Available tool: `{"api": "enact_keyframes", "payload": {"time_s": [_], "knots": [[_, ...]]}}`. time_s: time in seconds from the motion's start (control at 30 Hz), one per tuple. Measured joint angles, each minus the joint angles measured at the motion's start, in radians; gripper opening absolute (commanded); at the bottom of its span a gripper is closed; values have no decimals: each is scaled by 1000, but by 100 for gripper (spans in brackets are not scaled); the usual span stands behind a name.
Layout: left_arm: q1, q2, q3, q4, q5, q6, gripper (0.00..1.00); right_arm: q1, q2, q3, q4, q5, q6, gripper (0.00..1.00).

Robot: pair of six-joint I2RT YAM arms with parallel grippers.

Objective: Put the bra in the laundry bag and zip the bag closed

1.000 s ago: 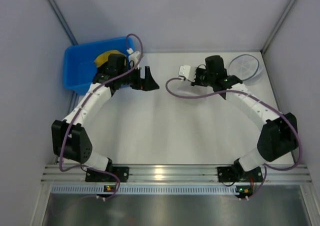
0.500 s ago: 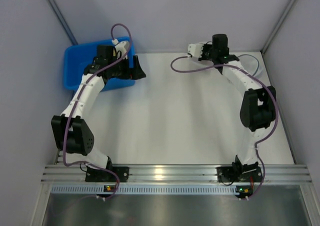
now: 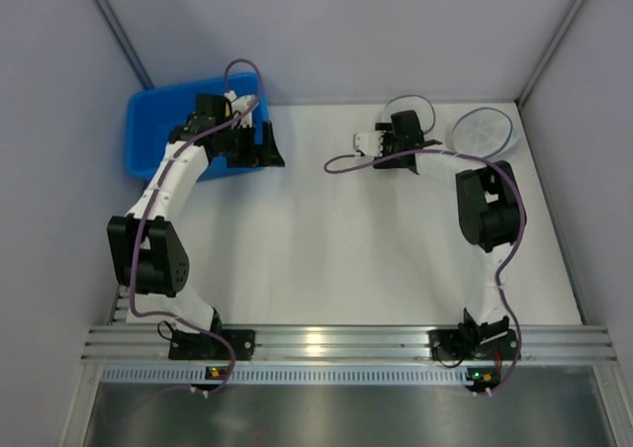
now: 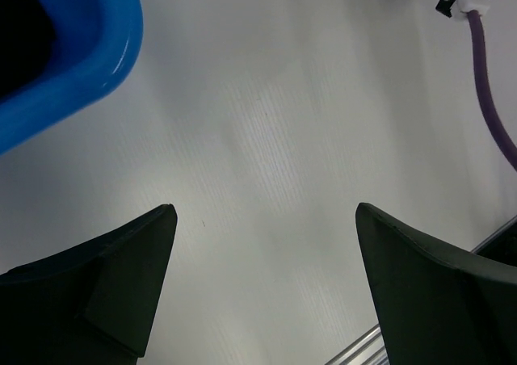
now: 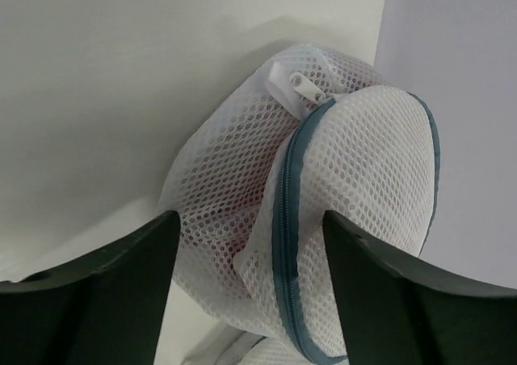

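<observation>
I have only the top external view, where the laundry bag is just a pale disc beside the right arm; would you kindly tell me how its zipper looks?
Observer: In the right wrist view, the laundry bag has a dark zipper that looks shut along the stretch I can see, with its white pull tab at the top.
Operator: Thank you. Is anything inside it?
Observer: A reddish tint shows through the mesh, probably the bra.
Operator: And how is the right end effector?
Observer: The right end effector has its fingers apart with nothing between them, and the bag lies beyond them.
</observation>
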State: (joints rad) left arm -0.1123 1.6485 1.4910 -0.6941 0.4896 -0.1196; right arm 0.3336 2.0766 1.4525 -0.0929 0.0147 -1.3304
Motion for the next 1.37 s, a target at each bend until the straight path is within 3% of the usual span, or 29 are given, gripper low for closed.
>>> {"api": "enact_keyframes", "payload": {"time_s": [0.13, 0.2, 0.5, 0.8, 1.13, 1.37], "knots": [[1, 34, 0, -28, 28, 12, 98, 10, -39, 0, -16, 5, 72, 95], [1, 48, 0, -35, 37, 21, 98, 13, -80, 0, -37, 8, 112, 99], [1, 106, 129, -60, 8, 71, 98, 38, -352, 18, -209, -11, 359, 99], [-5, 140, 200, -62, -19, 126, 98, 42, -542, 18, -430, -178, 772, 99], [-154, 108, 18, -60, -150, 145, 98, 42, -686, -249, -504, -317, 953, 99], [-246, 73, -35, -69, -204, 145, 98, 42, -709, -290, -522, -342, 985, 100]]}}
